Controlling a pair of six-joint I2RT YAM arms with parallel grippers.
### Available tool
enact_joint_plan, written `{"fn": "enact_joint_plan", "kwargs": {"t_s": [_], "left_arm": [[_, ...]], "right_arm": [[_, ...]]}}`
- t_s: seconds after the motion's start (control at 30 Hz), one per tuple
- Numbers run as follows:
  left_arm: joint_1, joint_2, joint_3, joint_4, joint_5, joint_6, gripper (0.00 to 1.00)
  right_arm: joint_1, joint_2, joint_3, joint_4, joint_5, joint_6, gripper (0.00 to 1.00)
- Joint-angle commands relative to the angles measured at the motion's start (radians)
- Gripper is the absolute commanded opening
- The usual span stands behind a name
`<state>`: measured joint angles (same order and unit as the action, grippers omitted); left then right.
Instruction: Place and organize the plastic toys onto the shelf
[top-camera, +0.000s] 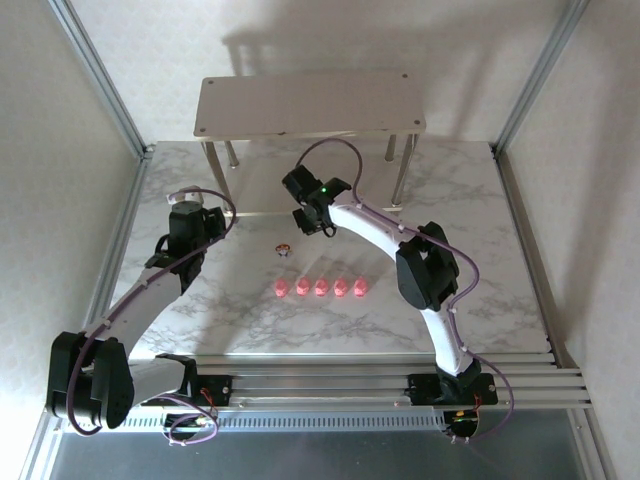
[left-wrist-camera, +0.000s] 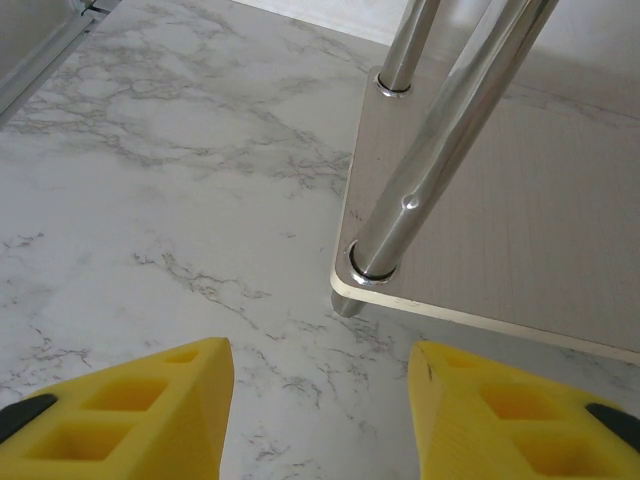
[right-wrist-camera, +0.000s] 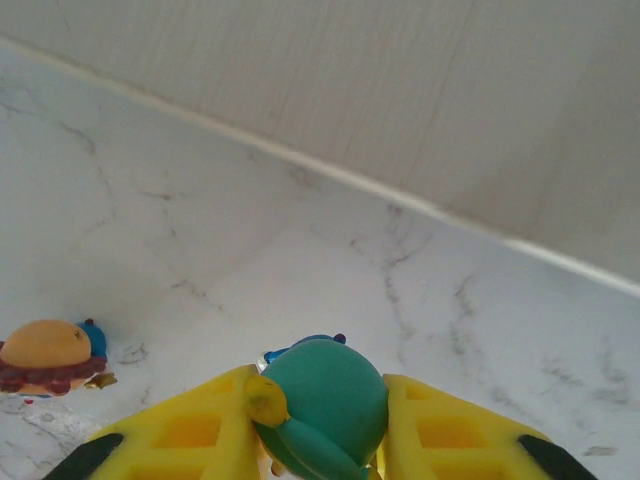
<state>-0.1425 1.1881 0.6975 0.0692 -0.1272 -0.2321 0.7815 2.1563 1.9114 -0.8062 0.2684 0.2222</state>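
The counter (left-wrist-camera: 150, 200) looks like smooth white marble with grey veins and a faint sheen. The shelf (left-wrist-camera: 520, 220) board is matt beige-grey with a fine linear grain. Its legs (left-wrist-camera: 420, 190) are polished, mirror-bright metal. The yellow fingers (left-wrist-camera: 150, 410) look matt and moulded. The teal toy (right-wrist-camera: 325, 405) is smooth, satiny plastic.

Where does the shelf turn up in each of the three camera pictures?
Top external: the shelf stands at the far middle of the marble table, top centre of the picture.
Left wrist: the shelf takes the upper right: one board corner, two silver legs.
Right wrist: the shelf spans the top, its board edge slanting down rightward.
Shared landmark: the marble table.
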Motion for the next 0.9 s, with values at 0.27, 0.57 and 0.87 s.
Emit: {"fn": "enact_joint_plan", "kwargs": {"t_s": [0.27, 0.57, 0.87], "left_arm": [[0.009, -0.007, 0.024, -0.009, -0.010, 0.019, 0.50], [0.009, -0.013, 0.025, -0.017, -0.017, 0.022, 0.50], [0.009, -0.010, 0.031, -0.024, -0.019, 0.025, 0.50]], "right_arm": [[-0.030, 0.070, 0.172, -0.046, 0.046, -0.215, 0.20], [-0.056, 0.092, 0.193, -0.027, 0.063, -0.385, 0.20], [-0.083, 0.116, 0.206, -0.008, 0.014, -0.366, 0.20]]}}
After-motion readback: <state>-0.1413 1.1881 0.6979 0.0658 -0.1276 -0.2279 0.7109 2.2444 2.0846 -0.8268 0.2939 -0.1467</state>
